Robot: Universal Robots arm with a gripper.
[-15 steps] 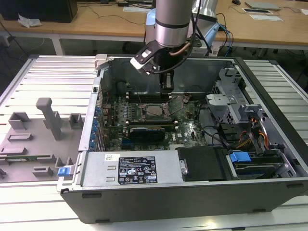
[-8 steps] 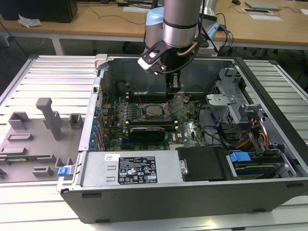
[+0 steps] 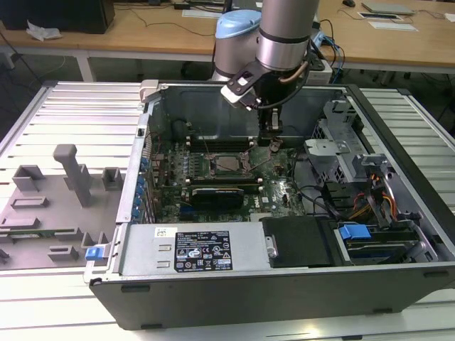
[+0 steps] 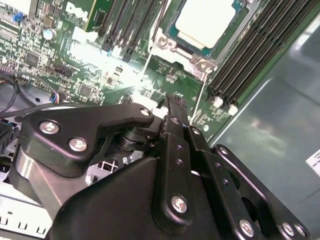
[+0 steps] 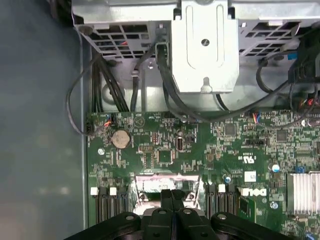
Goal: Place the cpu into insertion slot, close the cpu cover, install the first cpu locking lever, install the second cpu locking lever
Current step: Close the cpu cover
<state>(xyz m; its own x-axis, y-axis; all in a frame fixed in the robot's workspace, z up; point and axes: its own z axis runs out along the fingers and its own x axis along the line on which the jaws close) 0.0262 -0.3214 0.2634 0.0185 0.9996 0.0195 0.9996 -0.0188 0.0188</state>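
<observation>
One Universal Robots arm is shown reaching into an open computer case (image 3: 284, 298) laid on a ribbed tabletop (image 3: 64, 99). The gripper (image 3: 270, 137) is lowered over the motherboard (image 5: 165, 150), just beside the insertion slot (image 3: 227, 165) on the exterior view's right. In both wrist views the fingers (image 5: 165, 197) are seen pressed together, with nothing visible between them.

The cpu (image 4: 202, 22) is seated in the slot. It is a flat square chip with a pale, silvery-beige top, plain as far as can be told, and a narrow green border. It is framed by the cpu cover (image 4: 167, 44), a thin silvery plate that appears to lie flat over the chip's margins. Banks of black memory slots (image 4: 240, 60) run on either side. The locking levers cannot be made out with certainty.

The step in hand is judged to be lever work beside the covered socket. For this, the clenched fingertips are best used as a single blunt pusher. Contact should be kept on the lever wire alone and force applied gradually. The cover, the memory slots and the small board components should be left untouched.
</observation>
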